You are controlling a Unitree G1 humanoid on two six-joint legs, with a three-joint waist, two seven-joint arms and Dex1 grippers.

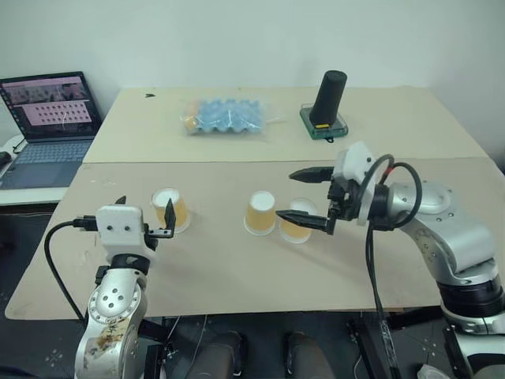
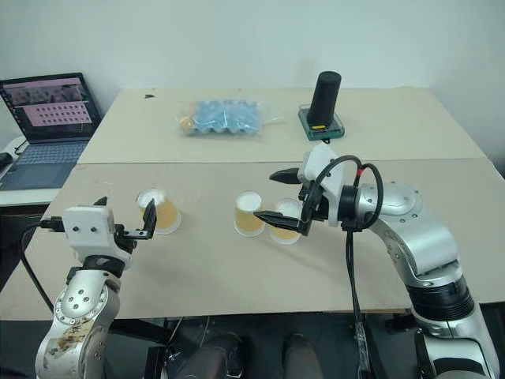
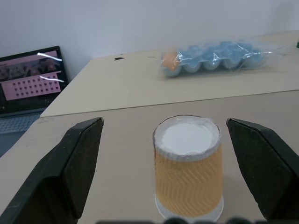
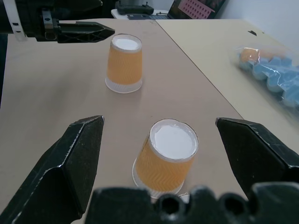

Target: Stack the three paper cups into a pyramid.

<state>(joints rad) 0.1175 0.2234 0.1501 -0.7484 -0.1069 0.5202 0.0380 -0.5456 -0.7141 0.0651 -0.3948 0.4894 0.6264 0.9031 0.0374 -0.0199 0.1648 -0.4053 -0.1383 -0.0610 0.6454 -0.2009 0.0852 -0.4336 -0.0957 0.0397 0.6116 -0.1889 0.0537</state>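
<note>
Three paper cups upside down on the desk (image 1: 237,268), left cup (image 1: 170,209) apart, middle cup (image 1: 261,212) and right cup (image 1: 297,220) seemingly touching, left gripper (image 1: 144,219) jaws released before the left cup, right gripper (image 1: 307,197) jaws spread above the right cup.

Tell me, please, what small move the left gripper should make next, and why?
Probably ease the open left gripper forward around the lone upside-down cup and close: it stands apart from the other two cups, untouched.
</note>
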